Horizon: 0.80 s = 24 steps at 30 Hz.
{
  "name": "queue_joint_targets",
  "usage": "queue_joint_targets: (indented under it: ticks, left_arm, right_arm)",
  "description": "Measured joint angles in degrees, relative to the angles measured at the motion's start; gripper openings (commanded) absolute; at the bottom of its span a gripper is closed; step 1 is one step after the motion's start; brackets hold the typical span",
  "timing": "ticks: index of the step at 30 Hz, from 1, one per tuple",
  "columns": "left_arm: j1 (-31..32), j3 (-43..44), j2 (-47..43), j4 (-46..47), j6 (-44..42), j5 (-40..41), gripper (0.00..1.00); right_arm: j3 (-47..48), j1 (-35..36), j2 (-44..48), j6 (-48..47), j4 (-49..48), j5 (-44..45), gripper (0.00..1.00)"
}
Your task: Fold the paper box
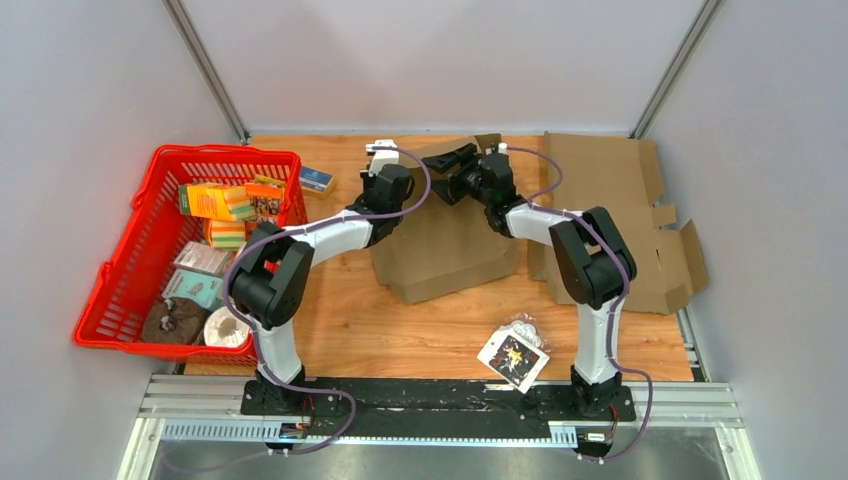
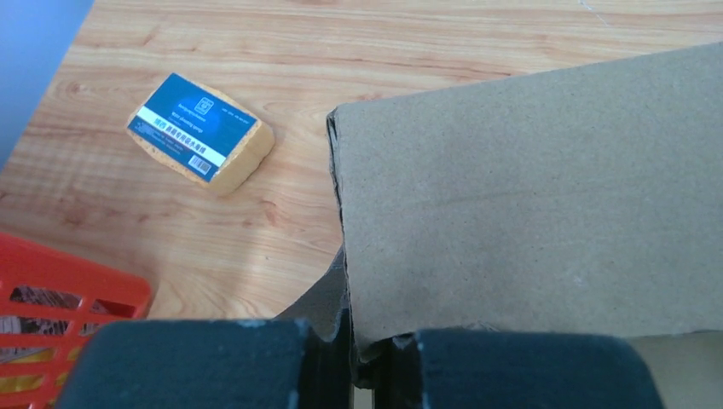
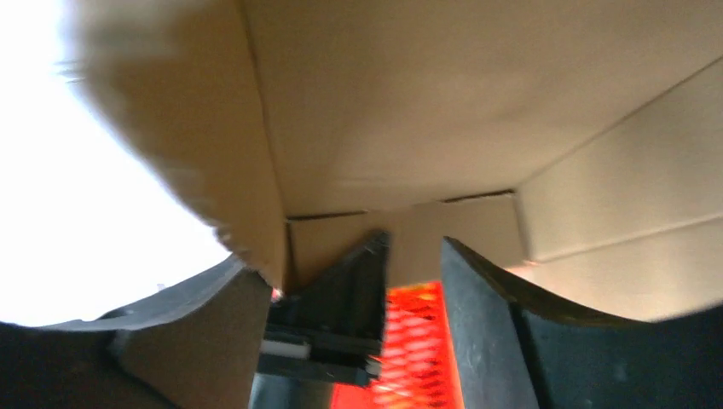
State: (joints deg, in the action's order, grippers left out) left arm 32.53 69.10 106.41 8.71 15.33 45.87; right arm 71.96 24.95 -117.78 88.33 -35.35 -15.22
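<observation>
Left gripper clamping box edge, clear only from wrist

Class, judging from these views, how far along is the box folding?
Done: the paper box stands raised as a shell on the table. In hand: the left gripper pinches a wall edge; the right gripper sits inside, jaws apart. Left: end flaps look unclosed; another flat sheet lies untouched.

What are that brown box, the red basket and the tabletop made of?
The brown folded box looks like matte cardboard, with a raw fibrous edge and creases. The red mesh basket is probably moulded plastic, going by its glossy, uniform lattice. The tabletop shows a smooth wood grain; whether it is real wood or laminate cannot be told.
</observation>
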Motion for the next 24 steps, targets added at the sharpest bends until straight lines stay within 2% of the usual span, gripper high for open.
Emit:
queue_joint_targets:
  ticks: [3,8,11,12,16,19,24]
  left_arm:
    - [-0.7,-3.3,-1.55,5.16,-3.69,-3.26,0.0]
    - [-1.55,-5.7,-2.78,8.46,-5.73,-7.21,0.0]
    - [-1.88,-6.69,-2.99,9.38,-5.88,-9.07,0.0]
    - [-1.95,-6.97,-3.17,9.75,-6.12,-9.55,0.0]
    - [-1.97,-8.09,-4.09,10.45,-7.04,-10.93,0.0]
    - [-2.34,-8.63,-4.42,10.78,-7.08,-11.52,0.0]
    - [-2.75,-9.09,-4.9,10.82,-7.08,-12.94,0.0]
  right_arm:
    - [0.0,-0.09,5.22,-13.86,10.64,-0.2,0.95]
    - [0.04,-0.74,20.92,-43.69,32.76,1.38,0.98]
    - [0.04,-1.9,27.47,-55.98,40.48,2.95,1.0]
    - [0.04,-2.86,28.92,-58.86,42.45,2.73,0.99]
    - [1.53,-7.1,29.22,-65.68,49.27,1.66,0.88]
    - [7.78,-7.91,25.0,-67.98,56.46,3.23,0.89]
    - [19.67,-7.58,17.22,-69.88,62.05,4.87,0.91]
